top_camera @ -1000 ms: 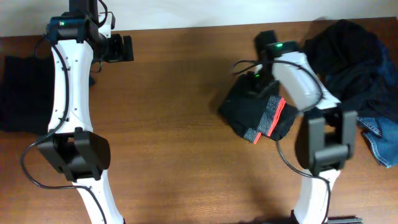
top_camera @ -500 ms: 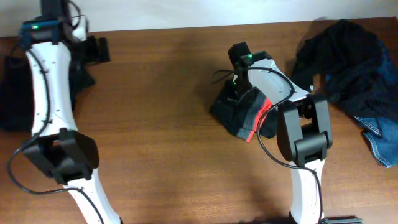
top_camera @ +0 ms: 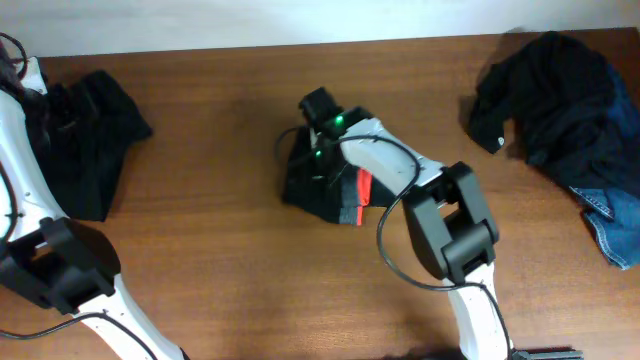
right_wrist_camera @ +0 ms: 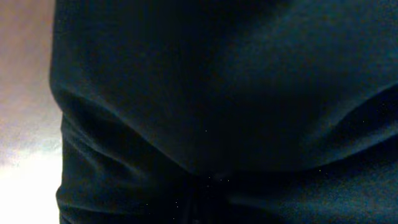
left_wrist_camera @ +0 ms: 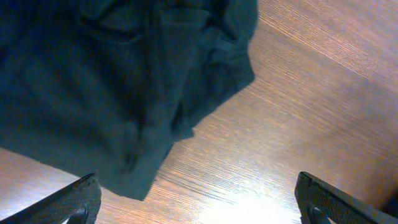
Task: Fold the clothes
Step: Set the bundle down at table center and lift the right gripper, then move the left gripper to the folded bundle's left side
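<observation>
The red-and-grey banded piece [top_camera: 322, 200] is bunched mid-table, black cloth with the band at its right edge. It is judged light, limp and apt to slump, so a corner or hem is best pinched, not the heaped middle. The right gripper [top_camera: 318, 158] is set upon it; its wrist view is filled with dark cloth, so the jaws cannot be told. The left gripper [left_wrist_camera: 199, 208] is spread wide, empty, above a black garment [left_wrist_camera: 112, 93] at far left. A dark pile [top_camera: 560, 90] and denim jeans [top_camera: 612, 225] are seen at right.
</observation>
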### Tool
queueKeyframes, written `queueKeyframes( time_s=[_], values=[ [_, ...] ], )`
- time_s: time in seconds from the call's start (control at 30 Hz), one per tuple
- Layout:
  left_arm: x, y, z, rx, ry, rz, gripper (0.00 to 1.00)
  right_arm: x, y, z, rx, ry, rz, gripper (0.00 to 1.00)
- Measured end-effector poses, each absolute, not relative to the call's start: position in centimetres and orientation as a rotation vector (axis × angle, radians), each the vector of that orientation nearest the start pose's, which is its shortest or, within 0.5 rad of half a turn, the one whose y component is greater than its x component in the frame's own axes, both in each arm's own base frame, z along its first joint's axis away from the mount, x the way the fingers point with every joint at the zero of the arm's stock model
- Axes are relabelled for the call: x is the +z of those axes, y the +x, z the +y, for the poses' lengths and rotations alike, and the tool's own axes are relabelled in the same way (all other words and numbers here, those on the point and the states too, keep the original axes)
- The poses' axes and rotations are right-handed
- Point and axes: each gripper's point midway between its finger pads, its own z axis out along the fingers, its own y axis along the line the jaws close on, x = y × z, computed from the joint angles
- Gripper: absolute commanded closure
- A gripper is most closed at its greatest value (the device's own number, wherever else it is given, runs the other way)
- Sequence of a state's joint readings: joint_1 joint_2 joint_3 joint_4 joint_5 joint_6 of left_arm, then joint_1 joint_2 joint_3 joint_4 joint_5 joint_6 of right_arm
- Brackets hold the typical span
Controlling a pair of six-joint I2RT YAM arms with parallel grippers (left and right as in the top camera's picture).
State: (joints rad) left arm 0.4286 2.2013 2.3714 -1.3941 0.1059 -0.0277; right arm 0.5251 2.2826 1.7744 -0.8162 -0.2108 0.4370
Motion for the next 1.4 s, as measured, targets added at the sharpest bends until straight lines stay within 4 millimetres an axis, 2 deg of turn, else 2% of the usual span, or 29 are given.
queueKeyframes(
  time_s=[0.13,0.17,0.23,0.33,0.43,0.57,0.6,0.63,0.73,0.77,0.87,1.0,1.03,1.1,1.23,1.4],
  values=[
    [19.7,45.5,17.5,-0.098,-0.580,2.724,0.01,1.1,39.1,30.4,0.455,-0.312,2.980,0.92],
    [19.7,45.7,16.9,-0.115,-0.565,2.729,0.01,1.1,38.5,30.8,0.452,-0.336,2.987,0.89],
    [19.6,45.8,15.9,-0.134,-0.543,2.742,0.01,1.4,37.6,31.2,0.443,-0.367,3.016,0.69],
    [19.5,46.0,14.1,-0.159,-0.502,2.766,0.01,2.3,37.5,31.1,0.438,-0.383,3.039,0.43],
    [19.4,46.2,12.0,-0.191,-0.450,2.788,0.01,4.7,38.4,30.4,0.430,-0.355,3.054,0.26],
    [19.5,46.6,8.9,-0.283,-0.378,2.799,0.05,10.7,41.4,29.3,0.467,-0.307,2.976,0.09],
    [19.5,46.6,8.0,-0.319,-0.357,2.807,0.05,12.5,42.2,28.8,0.479,-0.291,2.946,0.02],
    [19.4,46.4,7.1,-0.358,-0.336,2.819,0.05,14.5,43.3,28.3,0.495,-0.281,2.897,0.01],
    [18.4,45.7,4.7,-0.472,-0.273,2.866,0.05,18.0,44.5,25.9,0.497,-0.225,2.853,0.01],
    [17.5,45.2,3.3,-0.545,-0.232,2.896,0.05,19.5,45.4,24.5,0.499,-0.188,2.823,0.01],
    [14.7,43.8,-0.2,-0.731,-0.122,2.955,0.04,21.3,46.7,20.9,0.483,-0.110,2.793,0.01],
    [10.8,42.2,-4.8,-1.008,0.012,2.946,0.04,21.3,47.4,16.1,0.437,-0.004,2.818,0.01],
    [9.6,41.5,-6.2,-1.114,0.029,2.928,0.04,21.2,47.6,14.2,0.419,0.037,2.829,0.01],
    [8.6,41.2,-7.3,-1.227,0.034,2.875,0.04,21.1,47.7,12.9,0.405,0.058,2.837,0.01],
    [7.0,40.0,-8.4,-1.375,0.009,2.825,0.04,21.0,47.9,11.9,0.394,0.071,2.836,0.01],
    [5.7,39.3,-9.5,-1.434,0.027,2.791,0.04,21.0,48.1,11.2,0.391,0.088,2.833,0.01]
  ],
)
